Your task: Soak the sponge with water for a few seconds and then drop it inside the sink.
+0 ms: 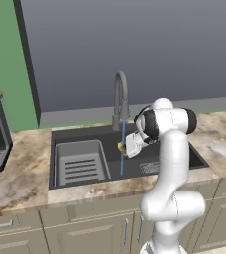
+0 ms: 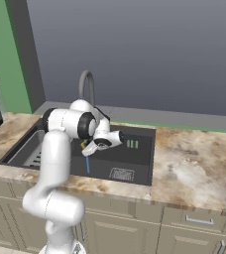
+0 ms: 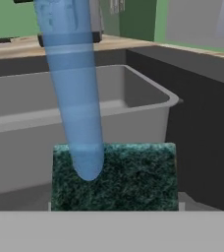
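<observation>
**Ana:** Over the sink (image 1: 60, 136), where does everything sit? Biggest first.

**Ben:** Dark basin set into the marbled tabletop (image 1: 21, 173), with the grey rack insert (image 1: 80, 163) filling its left half and the drain grate (image 2: 121, 174) on the floor of the right half. The gooseneck faucet (image 1: 120, 94) stands at the back rim, and the water (image 1: 122, 149) falls from it as a thin blue line to the basin floor.

**Ana:** And the arm?

**Ben:** It rises in front of the cabinets and reaches over the front rim. The hand (image 1: 126, 147) is clenched on the sponge (image 1: 120, 146), holding it right at the stream, above the basin floor and just right of the rack.

**Ana:** Is the sponge actually in the water?

**Ben:** From the hand view the stream lands on the dark green face of the sponge (image 3: 114, 174), left of its middle (its long axis runs across that view, level with the fingers). Contact looks real, though in the base views the sponge is too small to be sure.

**Ana:** So the drop?

**Ben:** My judgement: straight down suffices. Open basin floor lies beneath the hand, the rack wall is near on the left, and the sink's walls are well apart on the other sides. Letting go without drifting left should land it in the open half.
</observation>
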